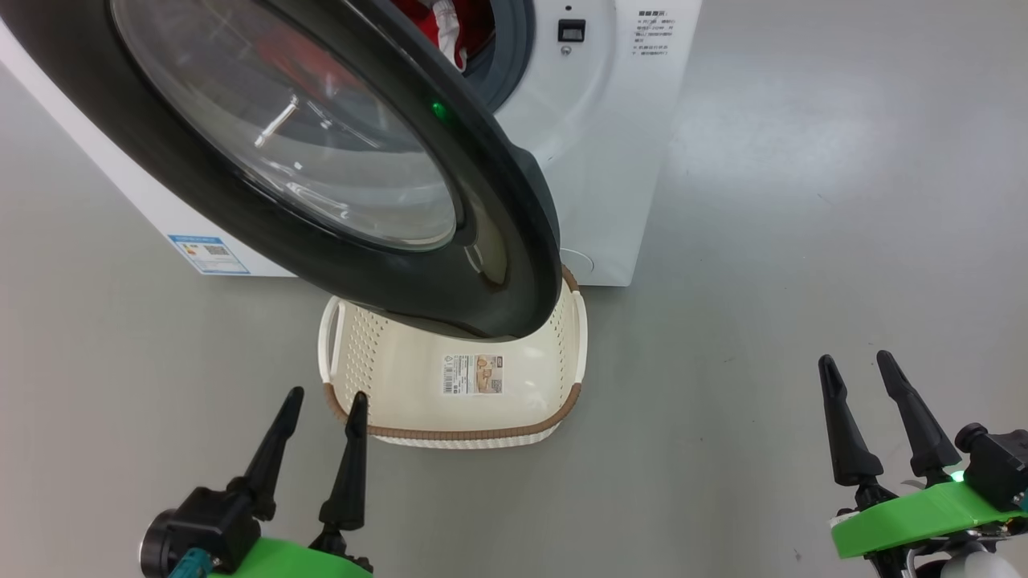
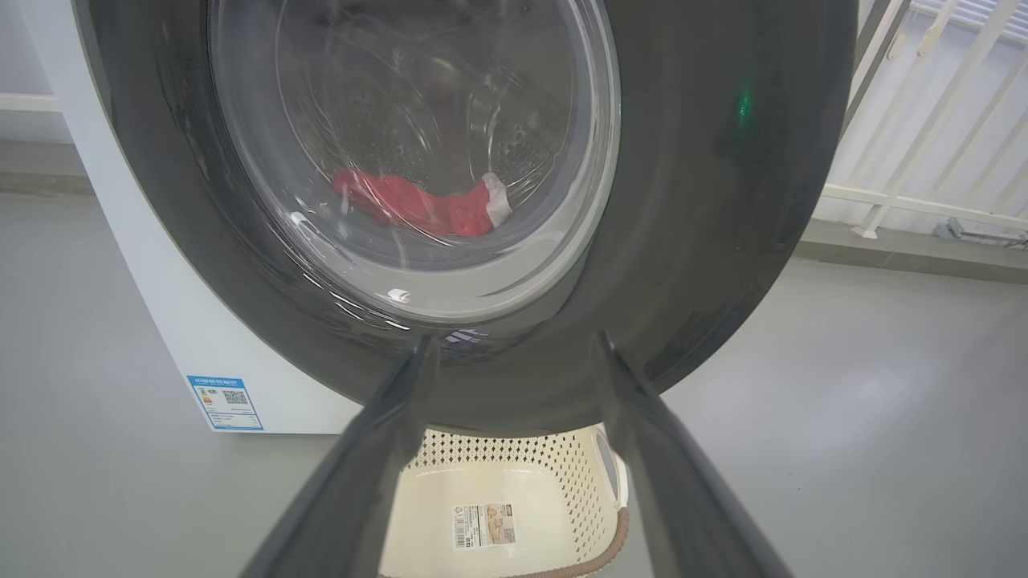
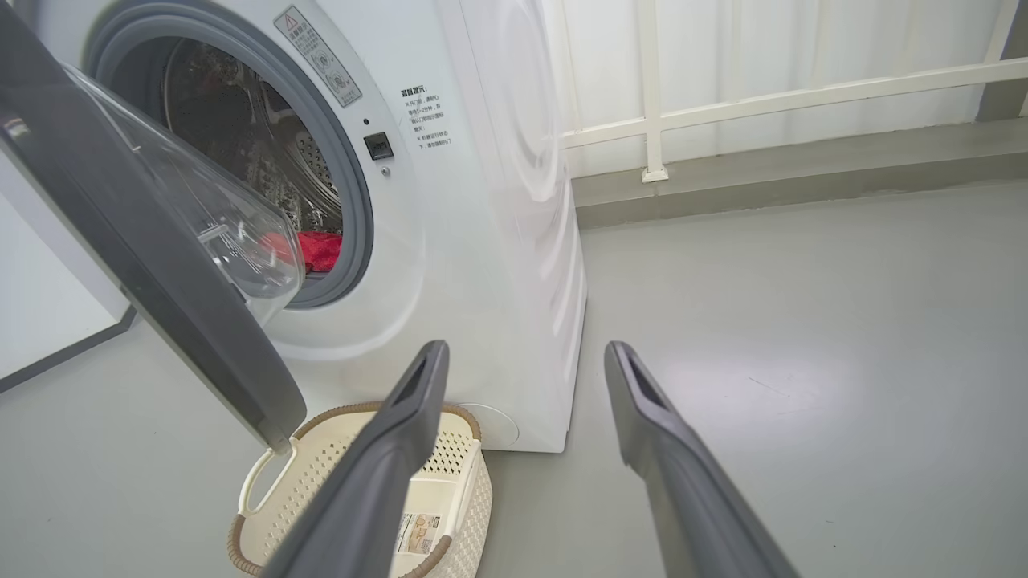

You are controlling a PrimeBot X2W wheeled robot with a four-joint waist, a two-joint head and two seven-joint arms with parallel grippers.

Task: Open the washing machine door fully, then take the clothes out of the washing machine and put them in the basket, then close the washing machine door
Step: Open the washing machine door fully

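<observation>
Glossy black rim and a bulging clear window: the washing machine door (image 1: 321, 160) stands swung out from the front of the machine. It covers the head view from 9 o'clock round to 12, and its lower edge overhangs the far side of the basket (image 1: 385, 353). The clothes (image 1: 418, 16) lie inside the drum, a red bundle with a white edge, glimpsed at 12 o'clock past the door's rim. In the left wrist view they show through the glass near the middle. In the right wrist view they sit low in the opening at 9 o'clock, behind the grey gasket (image 3: 353, 201).

The washing machine (image 1: 610, 144) is a white box at 12 to 1 o'clock in the head view, with a blue sticker (image 1: 207, 253) at its lower corner at 9 o'clock. The cream perforated basket with its brown rim stands on the grey floor (image 1: 763, 281) just in front of the machine, at about 6 o'clock, with a paper label (image 1: 472, 374) on its inner bottom.

The left gripper (image 1: 327, 393) is at 7 o'clock, its two dark fingers spread apart and gripping nothing. One fingertip overlaps the basket's near corner in the picture; whether it touches cannot be told. In its wrist view the fingers point at the door's lower rim. The right gripper (image 1: 854, 357) is at 4 o'clock, well apart from the basket, over bare floor, fingers likewise parted and closed on nothing. A white railing (image 3: 723, 104) runs along the wall at 1 o'clock in the right wrist view.
</observation>
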